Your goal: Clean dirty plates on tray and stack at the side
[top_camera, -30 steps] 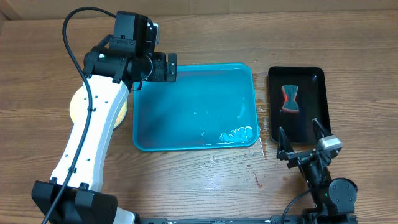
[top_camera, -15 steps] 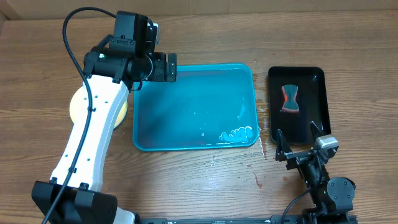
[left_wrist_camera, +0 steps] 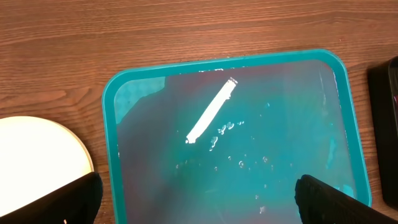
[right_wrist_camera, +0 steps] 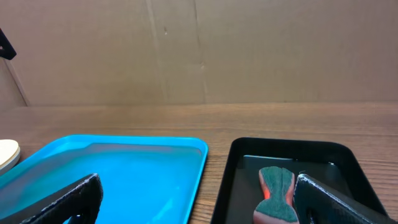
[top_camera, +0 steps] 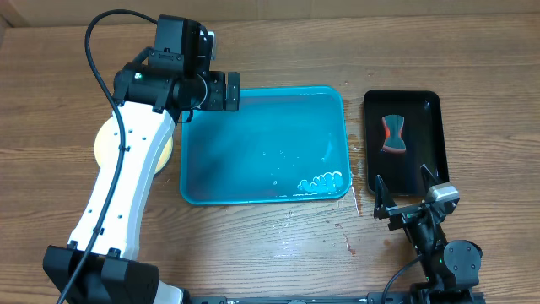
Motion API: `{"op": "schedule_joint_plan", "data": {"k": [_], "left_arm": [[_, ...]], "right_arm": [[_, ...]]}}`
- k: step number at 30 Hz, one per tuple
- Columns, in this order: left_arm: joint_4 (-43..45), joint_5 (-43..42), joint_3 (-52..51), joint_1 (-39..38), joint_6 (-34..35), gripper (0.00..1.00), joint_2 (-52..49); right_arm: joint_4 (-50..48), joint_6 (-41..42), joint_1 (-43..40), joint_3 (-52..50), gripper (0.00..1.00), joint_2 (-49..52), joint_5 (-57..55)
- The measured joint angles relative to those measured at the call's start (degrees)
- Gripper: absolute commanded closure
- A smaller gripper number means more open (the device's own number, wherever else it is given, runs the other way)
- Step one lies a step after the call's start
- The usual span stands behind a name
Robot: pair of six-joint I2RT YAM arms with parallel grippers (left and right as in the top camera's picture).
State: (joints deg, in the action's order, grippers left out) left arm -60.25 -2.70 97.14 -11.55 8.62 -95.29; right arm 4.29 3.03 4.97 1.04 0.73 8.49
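The turquoise tray (top_camera: 337, 101) lies at the table's middle, wet, with foam near its front right corner and no plates in it. It also shows in the left wrist view (left_wrist_camera: 112, 124) and the right wrist view (right_wrist_camera: 193, 146). A pale yellow-green plate stack (top_camera: 103, 139) sits on the table left of the tray, partly hidden by my left arm; its rim shows in the left wrist view (left_wrist_camera: 37, 155) and the right wrist view (right_wrist_camera: 7, 152). My left gripper (top_camera: 226, 91) is open and empty above the tray's back left corner (left_wrist_camera: 199, 199). My right gripper (top_camera: 409, 190) is open and empty near the front edge (right_wrist_camera: 196, 199).
A black tray (top_camera: 430, 110) stands right of the turquoise one and holds a green-and-orange sponge (top_camera: 393, 133), also in the right wrist view (right_wrist_camera: 277, 193). Water drops lie on the wood in front of the trays (top_camera: 350, 232). A cardboard wall stands behind the table.
My right gripper has barely moved. The left arm has not moved.
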Motion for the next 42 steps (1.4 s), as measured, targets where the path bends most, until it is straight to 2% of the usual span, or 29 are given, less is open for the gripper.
{"op": "schedule_joint_plan", "data": {"k": [8,13,19,25,29,35,42], "left_arm": [[-0.15,4.9,-0.37,0.02,-0.07,0.0,2.56],[7.5,5.99,-7.91,0.02,-0.07,0.0,14.99],[25.77,6.14,-29.0,1.42,-0.07,0.0,34.53],[44.89,2.01,-57.51,8.07,-0.11,0.0,53.62],[54.93,0.04,-72.35,10.99,-0.13,0.0,66.14],[58.58,-0.52,-86.64,12.85,-2.25,0.0,83.36],[58.55,-0.57,-95.1,13.18,-8.59,0.0,92.0]], "right_arm": [[-0.02,-0.02,0.0,0.0,0.0,0.0,0.0],[0.0,-0.02,0.0,0.0,0.0,0.0,0.02],[0.02,0.0,0.0,0.0,0.0,0.0,0.02],[0.02,0.0,0.0,0.0,0.0,0.0,0.02],[-0.02,-0.02,0.0,0.0,0.0,0.0,0.04],[0.02,0.0,0.0,0.0,0.0,0.0,0.0],[0.0,-0.02,0.0,0.0,0.0,0.0,0.02]]}}
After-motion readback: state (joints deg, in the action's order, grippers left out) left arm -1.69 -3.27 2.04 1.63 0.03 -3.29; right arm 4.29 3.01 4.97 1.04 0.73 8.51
